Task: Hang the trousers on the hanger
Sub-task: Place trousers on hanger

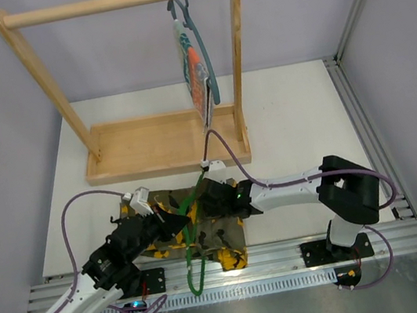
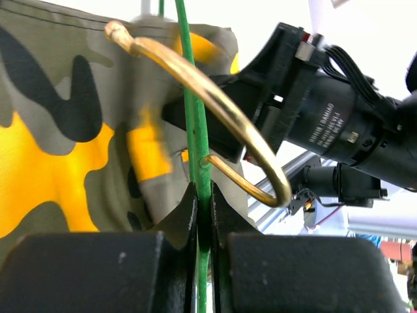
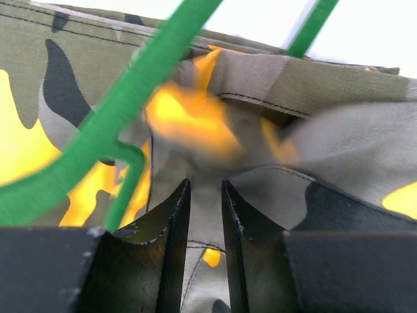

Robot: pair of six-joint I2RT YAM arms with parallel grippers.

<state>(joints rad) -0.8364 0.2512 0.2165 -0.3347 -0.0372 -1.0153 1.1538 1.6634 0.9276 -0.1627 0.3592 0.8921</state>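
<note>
The camouflage trousers (image 1: 223,239) lie bunched on the table near the front edge. Across them lies the thin green hanger (image 1: 193,256), its lower end reaching over the front rails. My left gripper (image 1: 181,223) is shut on the hanger's green wire (image 2: 203,163), just below its gold metal hook (image 2: 221,111). My right gripper (image 1: 206,202) comes in from the right and is part open around a raised fold of the trousers (image 3: 206,215). In the right wrist view the hanger (image 3: 98,140) crosses the fabric to the left of the jaws. The two grippers are close together over the cloth.
A wooden clothes rack (image 1: 113,2) stands at the back on a flat wooden base (image 1: 151,146). On its bar hangs a grey-blue hanger (image 1: 195,31) with a small striped cloth (image 1: 193,71). Aluminium rails (image 1: 287,253) run along the front edge. The right arm's black wrist (image 2: 326,124) is next to the left gripper.
</note>
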